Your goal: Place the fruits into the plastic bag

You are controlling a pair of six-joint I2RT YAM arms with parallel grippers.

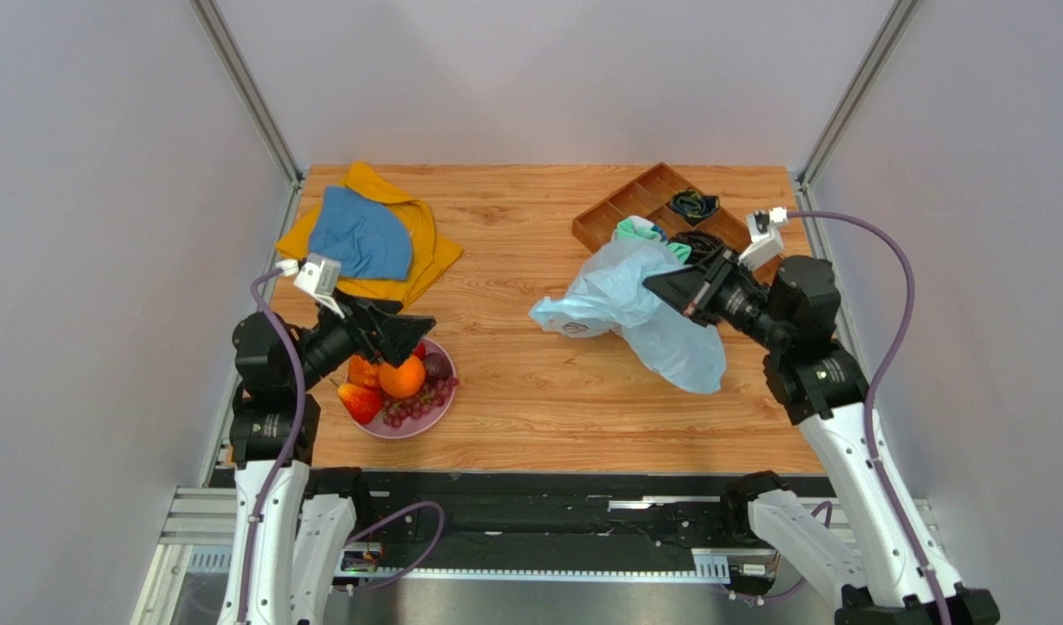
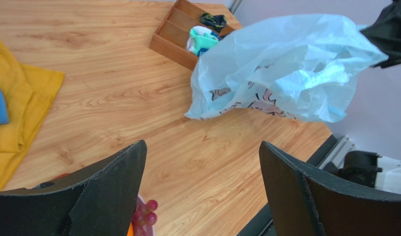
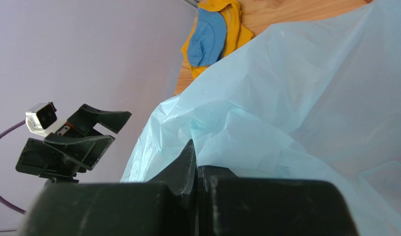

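Pinching the plastic bag (image 1: 628,313) edge, right hand (image 1: 684,296) hangs above open tabletop (image 1: 524,248).

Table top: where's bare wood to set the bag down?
Bare wood runs down the middle: at the back between the yellow cloth and the wooden tray, nearer between the plate and the plastic bag. Crowded: far right corner, left edge.
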